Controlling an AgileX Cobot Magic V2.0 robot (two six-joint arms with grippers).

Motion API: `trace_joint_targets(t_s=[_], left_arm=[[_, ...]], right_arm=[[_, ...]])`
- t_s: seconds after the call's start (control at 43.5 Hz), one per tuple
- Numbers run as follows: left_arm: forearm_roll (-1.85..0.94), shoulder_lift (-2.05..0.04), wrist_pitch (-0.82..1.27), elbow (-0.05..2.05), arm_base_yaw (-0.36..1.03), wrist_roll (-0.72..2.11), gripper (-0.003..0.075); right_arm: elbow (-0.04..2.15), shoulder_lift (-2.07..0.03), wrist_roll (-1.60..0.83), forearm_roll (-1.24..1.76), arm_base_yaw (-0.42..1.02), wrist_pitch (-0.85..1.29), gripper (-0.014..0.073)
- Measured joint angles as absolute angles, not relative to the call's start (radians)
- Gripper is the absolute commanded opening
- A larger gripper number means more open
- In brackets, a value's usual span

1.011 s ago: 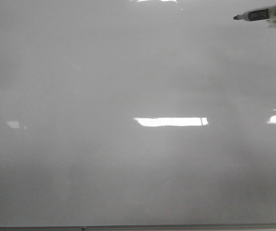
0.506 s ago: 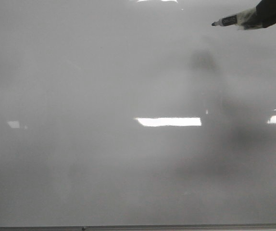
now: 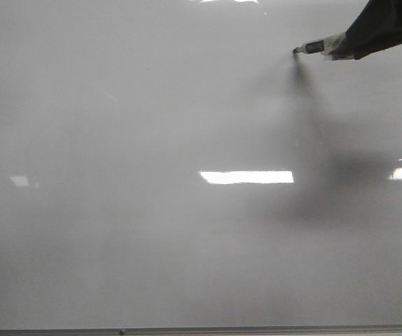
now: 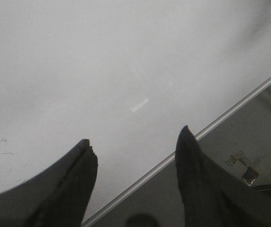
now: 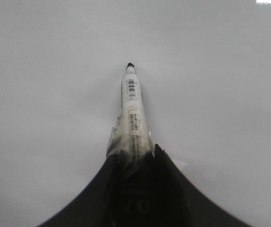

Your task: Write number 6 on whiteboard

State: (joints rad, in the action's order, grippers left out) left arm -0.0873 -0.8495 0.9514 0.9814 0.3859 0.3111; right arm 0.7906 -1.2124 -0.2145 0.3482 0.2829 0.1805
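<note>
Front view shows the whiteboard (image 3: 152, 231) filling nearly the whole frame, pale grey and glossy, with a thin dark strip along its bottom edge. No drawn stroke of the number 6 can be made out on it in any view; the only marks that read clearly are bright rectangular glare patches and a soft dark shadow spreading downward from the upper right part of the board. At the board's upper right corner a marker (image 3: 314, 47) reaches in, its dark tip pointing left and meeting the top of that shadow; whether the tip actually touches the surface cannot be told from here. The right gripper (image 3: 379, 31) is a dark mass cut off by the top and right frame edges, so little of it is seen.

In the right wrist view the marker (image 5: 131, 113) stands out white with printed bands and a small black tip, its rear end buried between the dark fingers (image 5: 168, 189) of the right gripper (image 5: 135, 158), which are pinched tight around it. The tip seems at or just above the board; contact stays unclear.

The left wrist view shows the left gripper (image 4: 135, 142) with its two dark fingers spread wide, holding nothing, above the whiteboard (image 4: 102, 61) near its metal edge rail (image 4: 206, 133). Beyond the rail lies a darker surface with a small blurred scrap (image 4: 243, 165) that cannot be identified.
</note>
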Motion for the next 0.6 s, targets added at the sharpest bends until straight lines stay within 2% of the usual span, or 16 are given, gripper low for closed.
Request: trace_joint_targets(t_s=[0.276, 0.598], left_arm=[[-0.087, -0.849, 0.951, 0.981, 0.386, 0.311, 0.0365], [-0.088, -0.849, 0.951, 0.981, 0.386, 0.311, 0.0365]], right_arm=[[0.794, -1.325, -0.266, 0.346, 0.341, 0.348, -0.0066], [0.821, -1.297, -0.281, 0.291, 0.242, 0.417, -0.0066]])
